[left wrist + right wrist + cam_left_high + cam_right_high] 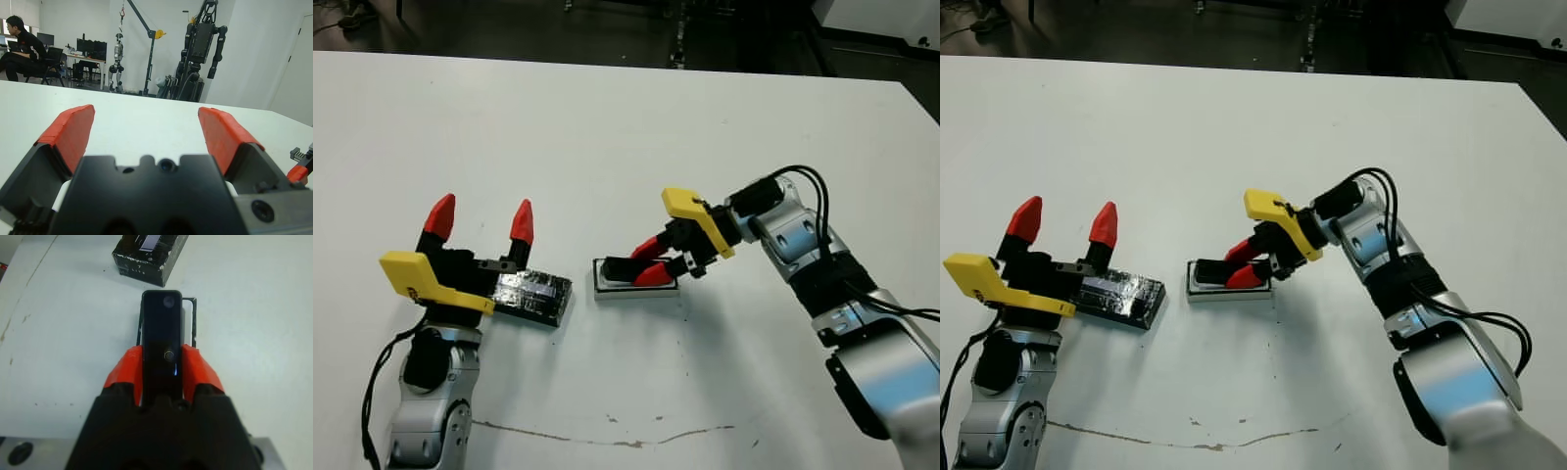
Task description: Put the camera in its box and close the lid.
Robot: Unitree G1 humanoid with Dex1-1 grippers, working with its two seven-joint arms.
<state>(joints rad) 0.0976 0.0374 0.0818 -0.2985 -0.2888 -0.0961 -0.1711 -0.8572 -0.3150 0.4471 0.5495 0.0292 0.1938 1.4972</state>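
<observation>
right gripper (162, 363) is clamped on the camera (161, 335), a slim matte black bar with rounded corners and a small round button on its face; the red fingers (125, 372) press its two long sides near the rear half. the camera sits over the box (636, 284), a shallow rectangular tray with white walls and a thin dark rim, front end of the bar reaching toward the far short wall; can't tell whether it is seated on the tray floor or held just above it. box lies flat near the middle of the white table (626, 127), which is matte with a faint scratch line and a few specks near the front edge. the lid (533, 294) is just beside the box on the robot's left, apart from it: glossy black, crinkled like tape wrap, with a pale reflective strip on top and scuffed edges. left gripper (480, 225) is wide open and holds nothing, red wedge-shaped fingertips pointing away from the robot, its black body right by the lid's near-left end. yellow plastic brackets sit on both wrists. in the left wrist view a person sits at a desk well beyond the table.
</observation>
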